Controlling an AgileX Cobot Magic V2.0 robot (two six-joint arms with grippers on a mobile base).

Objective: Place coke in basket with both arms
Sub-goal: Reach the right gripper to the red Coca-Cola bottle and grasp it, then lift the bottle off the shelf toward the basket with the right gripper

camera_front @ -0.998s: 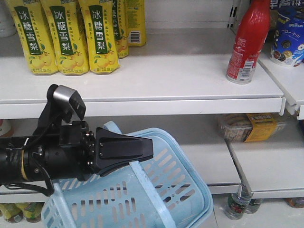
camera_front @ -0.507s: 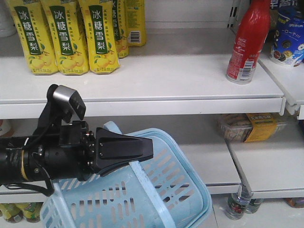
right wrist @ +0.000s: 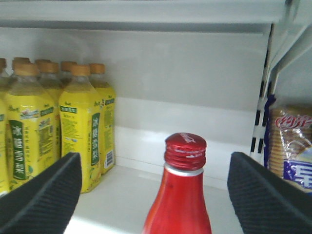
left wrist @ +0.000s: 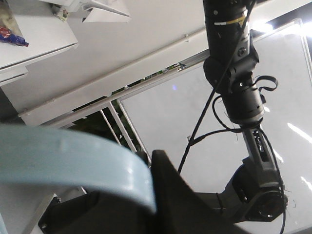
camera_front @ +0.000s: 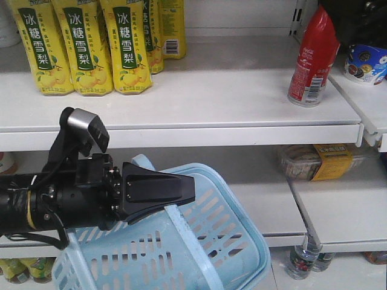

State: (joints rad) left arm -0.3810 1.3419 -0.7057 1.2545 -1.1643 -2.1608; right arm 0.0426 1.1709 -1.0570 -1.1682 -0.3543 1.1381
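Observation:
The coke, an all-red bottle with white script, stands at the right end of the upper shelf. In the right wrist view its red cap rises between my right gripper's two black fingers, which stand wide open and clear of it. That gripper shows as a dark mass at the top right of the front view. The light blue basket hangs tilted at the lower left. My left gripper is shut on its flat handle.
Yellow pear-drink bottles line the upper shelf's left side. A blue-and-white snack tub sits right of the coke. A packaged tray lies on the lower shelf, whose white front edge runs across the view.
My right gripper has come into the front view at the top right, in front of the coke's top. The basket has not shifted; the left arm stays put.

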